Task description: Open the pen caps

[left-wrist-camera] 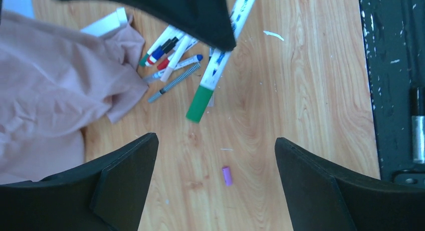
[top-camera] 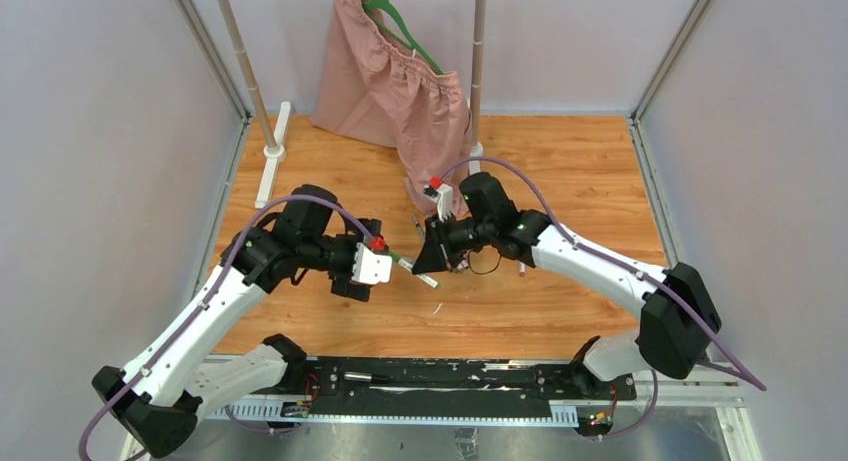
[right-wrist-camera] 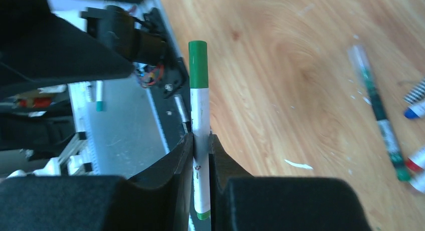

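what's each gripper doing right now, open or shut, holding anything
Left gripper: open, holding nothing.
Right gripper: shut on a white marker, its green cap on.

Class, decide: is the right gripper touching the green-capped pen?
Touching. The right wrist view shows the right gripper with its jaws clamped on the white barrel of the green-capped pen.
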### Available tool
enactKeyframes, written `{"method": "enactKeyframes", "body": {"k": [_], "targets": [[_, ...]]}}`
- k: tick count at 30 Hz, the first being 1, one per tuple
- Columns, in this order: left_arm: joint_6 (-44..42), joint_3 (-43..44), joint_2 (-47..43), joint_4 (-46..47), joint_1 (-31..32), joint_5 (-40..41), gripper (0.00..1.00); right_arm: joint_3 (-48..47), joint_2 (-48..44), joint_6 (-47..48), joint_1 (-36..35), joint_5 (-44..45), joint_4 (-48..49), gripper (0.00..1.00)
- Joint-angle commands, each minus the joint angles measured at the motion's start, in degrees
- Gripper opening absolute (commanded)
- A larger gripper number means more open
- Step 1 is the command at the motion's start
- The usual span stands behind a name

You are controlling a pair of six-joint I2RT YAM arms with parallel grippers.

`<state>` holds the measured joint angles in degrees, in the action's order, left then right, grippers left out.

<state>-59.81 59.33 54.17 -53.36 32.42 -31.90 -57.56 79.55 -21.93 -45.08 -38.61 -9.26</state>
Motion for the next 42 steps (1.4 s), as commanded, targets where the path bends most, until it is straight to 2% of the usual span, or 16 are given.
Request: {"method": "enactKeyframes", "body": {"k": [1, 7, 20, 24, 27, 29, 30, 31, 32, 37, 42], "targets": [[-8.58, -1.62, -1.93, -0.51, 3.63, 3.36, 0.91, -5.03, 2.53, -2.69, -1.59, -9.06, -1.3, 0.0], [-12.32, -2.23, -1.65, -0.47, 4.62, 6.19, 0.85, -7.48, 5.7, -2.92, -2.36, -13.29, -1.29, 0.0], [-14.09, -3.14, 0.91, -0.43, 6.49, 11.09, 0.58, -9.34, 8.0, -6.58, -2.9, -15.39, 2.94, 0.0], [-14.02, -2.07, 1.32, -0.43, 6.55, 11.51, 0.38, -9.76, 8.59, -6.85, -2.91, -14.95, 2.93, 0.0], [-13.76, -1.86, 1.28, -0.43, 6.51, 11.63, 0.14, -9.97, 9.22, -7.32, -2.91, -14.34, 2.87, 0.0], [-13.1, -1.94, 1.29, -0.43, 6.51, 11.94, 0.01, -10.34, 9.99, -7.91, -2.91, -13.75, 2.6, 0.17], [-12.54, -2.0, 1.35, -0.43, 6.51, 12.02, 0.0, -10.52, 10.42, -8.34, -2.91, -13.51, 2.66, 0.31], [-11.88, -2.02, 1.49, -0.43, 6.51, 11.99, 0.0, -10.44, 10.63, -8.88, -2.93, -13.37, 3.09, 0.39], [-10.97, -2.04, 1.58, -0.43, 6.51, 11.89, 0.0, -10.2, 10.77, -9.54, -3.05, -13.34, 3.96, 0.42], [-3.74, -1.32, 2.36, 1.48, 6.51, 13.26, 0.0, -8.0, 10.31, -13.08, -3.13, -13.1, 8.74, 0.41], [-2.62, -1.58, 2.91, 1.9, 6.51, 13.69, 0.0, -6.33, 10.09, -15.51, -3.08, -12.57, 13.66, 0.34]]}}
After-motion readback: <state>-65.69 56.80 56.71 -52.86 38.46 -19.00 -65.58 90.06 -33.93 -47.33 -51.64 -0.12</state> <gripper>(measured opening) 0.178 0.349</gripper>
